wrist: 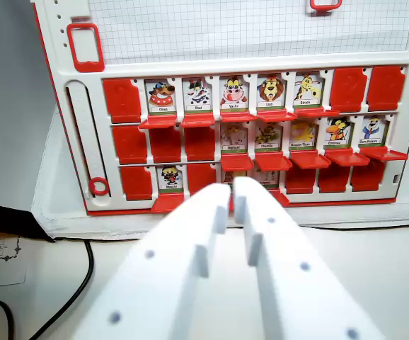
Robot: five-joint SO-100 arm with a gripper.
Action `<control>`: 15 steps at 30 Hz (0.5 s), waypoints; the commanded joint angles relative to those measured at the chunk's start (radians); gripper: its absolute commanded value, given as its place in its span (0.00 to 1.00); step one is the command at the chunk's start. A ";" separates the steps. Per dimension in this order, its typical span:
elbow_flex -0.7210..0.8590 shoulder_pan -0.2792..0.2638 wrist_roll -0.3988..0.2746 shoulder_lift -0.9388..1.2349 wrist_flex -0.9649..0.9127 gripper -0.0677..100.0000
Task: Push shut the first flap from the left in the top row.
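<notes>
Near the bottom of the wrist view, my white plastic claw (233, 193) hangs with its jaws nearly pressed together, holding nothing. Far ahead stands the red and white flap board (77, 142). Its top row starts at the left with a shut red flap (122, 100); the first open one, the red-framed dog card flap (160, 99), sits just right of it. I could easily clip the neighbouring cat card (197, 94), or shove the board backwards. Captions are mostly blurred; "Lion" seems readable.

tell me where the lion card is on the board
In the wrist view the lion card stands open in the top row, between the cow card and giraffe card.
</notes>
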 commanded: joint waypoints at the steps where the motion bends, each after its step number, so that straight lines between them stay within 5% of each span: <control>1: -0.060 0.002 -0.005 0.067 0.029 0.00; 15: -0.005 -0.009 0.003 0.103 0.124 0.00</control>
